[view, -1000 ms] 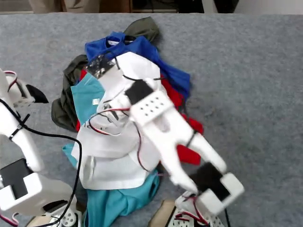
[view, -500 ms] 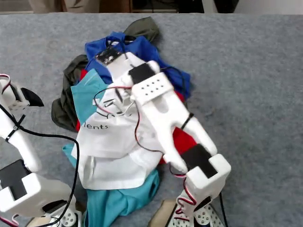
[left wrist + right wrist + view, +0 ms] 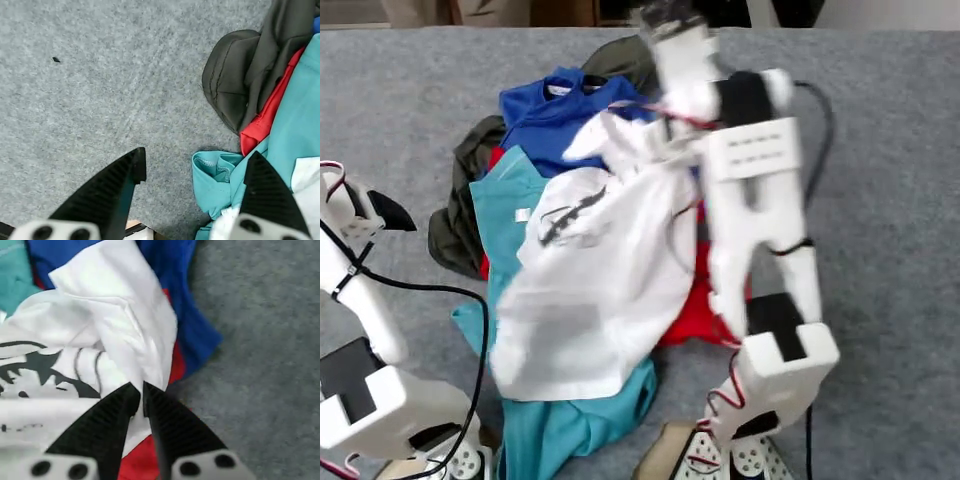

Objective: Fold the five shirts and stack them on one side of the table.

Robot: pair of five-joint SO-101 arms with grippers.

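My right pincer [image 3: 140, 389] is squeezed shut on a bunched-up bit of the white shirt [image 3: 115, 325]. The rest of the white shirt hangs down from my pincer and spreads over the pile below it. Right under my fingertips I see the red shirt [image 3: 176, 362] and the blue shirt [image 3: 195, 320]. All of it lies on the grey table [image 3: 260, 365].

I think this shirt is very light and floppy. It cannot hold a shape by itself, so it sags and drags on the shirts under it. The cloth is thin and smooth, so a small pinch may slip out. A bunch in the middle makes it hang all crumpled. I think the best spots to hold are two corners, like the two shoulders, one for each pincer. Then it can spread out flat.

My left pincer [image 3: 197, 157] is wide open and holds nothing. It hangs over the table, with the teal shirt [image 3: 280, 130] just beside one finger. The dark green shirt [image 3: 250, 65] lies a little past my fingertips.
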